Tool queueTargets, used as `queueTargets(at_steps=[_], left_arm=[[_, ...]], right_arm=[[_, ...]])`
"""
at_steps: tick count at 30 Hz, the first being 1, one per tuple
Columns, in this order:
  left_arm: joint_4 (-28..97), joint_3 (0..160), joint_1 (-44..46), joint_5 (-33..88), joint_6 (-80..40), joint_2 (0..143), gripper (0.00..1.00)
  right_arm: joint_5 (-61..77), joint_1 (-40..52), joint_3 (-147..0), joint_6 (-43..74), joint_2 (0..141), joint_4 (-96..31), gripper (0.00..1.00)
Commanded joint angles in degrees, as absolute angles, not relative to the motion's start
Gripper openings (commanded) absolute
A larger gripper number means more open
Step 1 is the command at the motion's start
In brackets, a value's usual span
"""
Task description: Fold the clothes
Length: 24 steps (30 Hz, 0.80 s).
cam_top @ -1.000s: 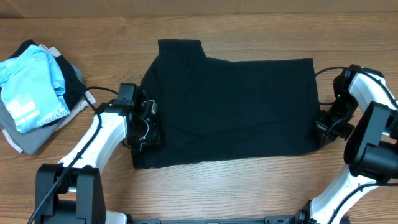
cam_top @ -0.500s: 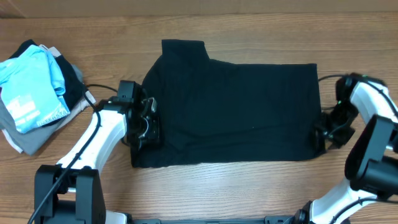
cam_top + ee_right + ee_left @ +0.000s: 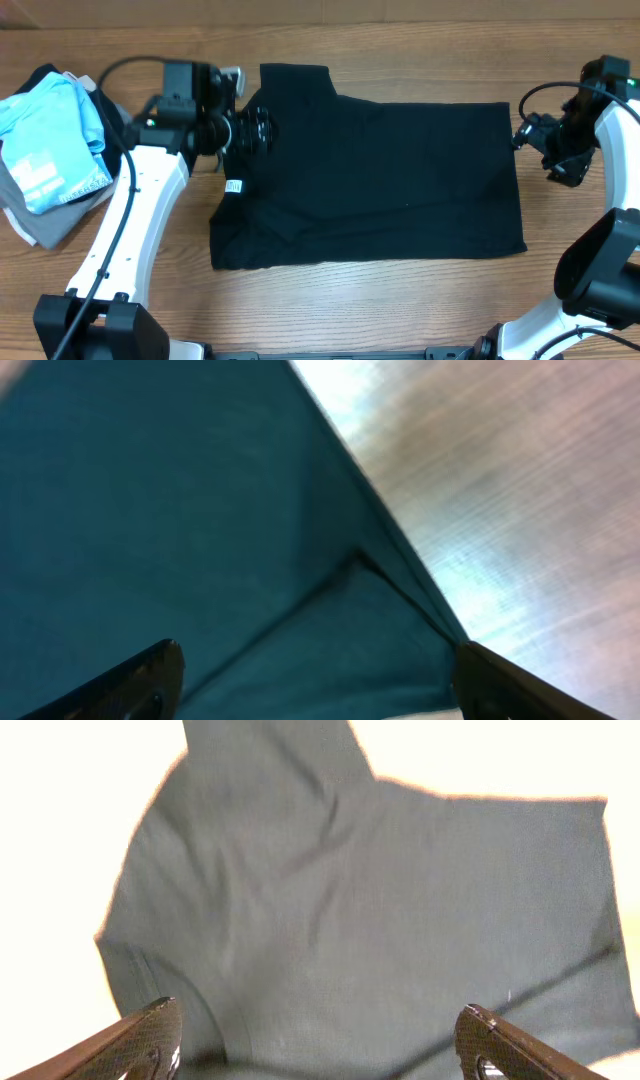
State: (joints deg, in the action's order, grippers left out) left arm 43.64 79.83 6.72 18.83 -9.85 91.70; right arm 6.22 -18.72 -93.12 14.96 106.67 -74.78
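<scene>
A black garment [image 3: 380, 180] lies spread flat in the middle of the table, one narrow part sticking out at its far left corner. A small white label [image 3: 233, 186] shows at its left edge. My left gripper [image 3: 258, 131] hovers over the garment's far left part, open and empty; in the left wrist view its fingertips [image 3: 150, 1032] stand wide apart above the dark cloth [image 3: 360, 910]. My right gripper [image 3: 528, 136] hangs at the garment's far right edge, also open and empty. The right wrist view shows a corner of the cloth [image 3: 200, 530] and bare wood between its fingers [image 3: 505, 685].
A pile of other clothes [image 3: 55, 150], light blue, grey and black, sits at the left end of the wooden table [image 3: 400, 310]. Black cables trail from both arms.
Both grippers opened and let go of the garment's near side edges, then moved up and toward the far side. The garment now lies flat, with its white label exposed.
</scene>
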Motion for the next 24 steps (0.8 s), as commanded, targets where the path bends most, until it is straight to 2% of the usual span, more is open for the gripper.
queueTargets(at_steps=[1,6,11,18,24], left_arm=[[43.38,88.07,6.22,15.49,-8.36,100.03,0.92],[42.89,104.4,3.29,18.74,-10.24,119.57,0.92],[37.78,114.54,2.74,23.24,-13.58,133.12,0.86],[29.61,116.05,3.44,24.1,-20.69,140.7,0.81],[24.43,116.03,5.17,23.57,-21.34,143.9,0.79]], right_arm=[[11.27,-18.87,-95.48,12.99,105.32,-73.6,0.91],[13.21,-18.87,-95.53,10.52,105.32,-72.88,0.9],[13.19,-18.87,-95.53,10.39,105.32,-72.69,0.9],[13.17,-18.7,-95.5,10.39,105.32,-72.66,0.89],[13.17,-18.7,-95.48,10.39,105.32,-72.79,0.89]])
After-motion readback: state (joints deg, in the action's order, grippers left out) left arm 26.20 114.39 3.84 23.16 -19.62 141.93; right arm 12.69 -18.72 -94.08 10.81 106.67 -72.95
